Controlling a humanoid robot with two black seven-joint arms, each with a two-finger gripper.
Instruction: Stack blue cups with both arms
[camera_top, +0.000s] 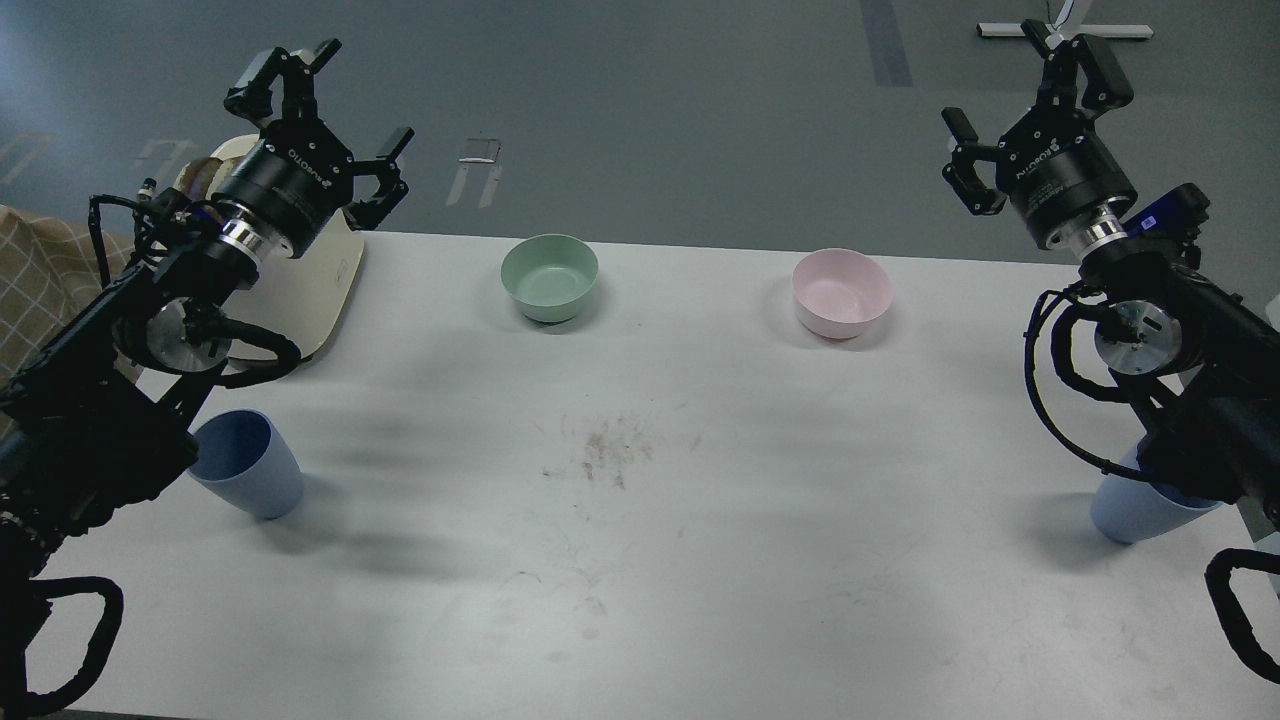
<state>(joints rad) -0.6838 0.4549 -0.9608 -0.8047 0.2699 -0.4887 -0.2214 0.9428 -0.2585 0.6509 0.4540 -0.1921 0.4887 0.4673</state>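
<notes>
One pale blue cup stands upright at the table's left edge, partly behind my left arm. The other blue cup stands at the right edge, its top hidden by my right arm. My left gripper is open and empty, raised above the table's far left corner, well away from the left cup. My right gripper is open and empty, raised beyond the table's far right corner, well away from the right cup.
A mint-green bowl and a pink bowl stand near the far edge of the white table. A cream tray lies at the far left corner, under my left gripper. A checked cloth lies further left.
</notes>
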